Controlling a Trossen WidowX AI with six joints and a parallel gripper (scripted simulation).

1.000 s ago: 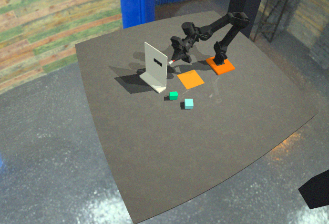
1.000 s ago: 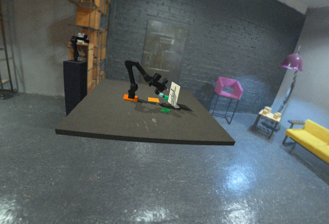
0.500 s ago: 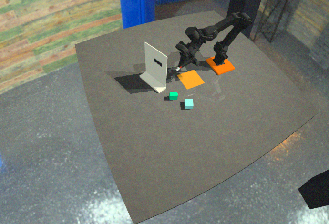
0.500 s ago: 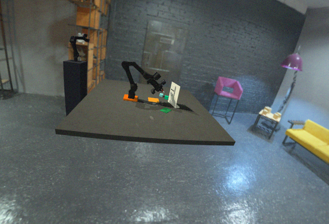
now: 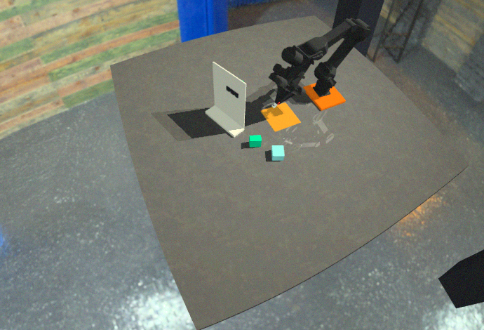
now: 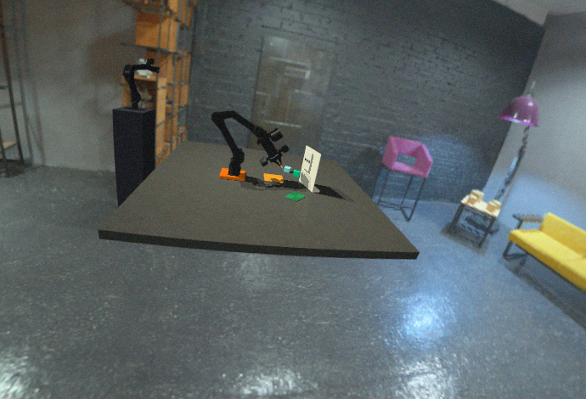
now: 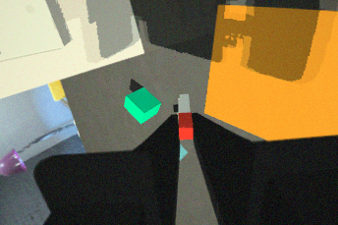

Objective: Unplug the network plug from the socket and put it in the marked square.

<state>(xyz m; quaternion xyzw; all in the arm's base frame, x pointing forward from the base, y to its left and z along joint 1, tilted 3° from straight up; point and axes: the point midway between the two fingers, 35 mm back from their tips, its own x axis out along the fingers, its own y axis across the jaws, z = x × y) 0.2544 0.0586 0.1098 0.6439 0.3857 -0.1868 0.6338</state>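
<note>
My gripper is shut on the plug, pointing steeply down. The plug is small, red and light grey, with its grey end out beyond the fingertips. It is out of the panel and held in the air near the left edge of the flat orange square. A flat green square also lies on the table; which square is the marked one I cannot tell. The white upright panel has a row of dark socket openings.
A green cube stands near the panel's foot. A light cyan cube stands beyond it. The arm's base stands on a thick orange plate. The panel's foot juts out along the table.
</note>
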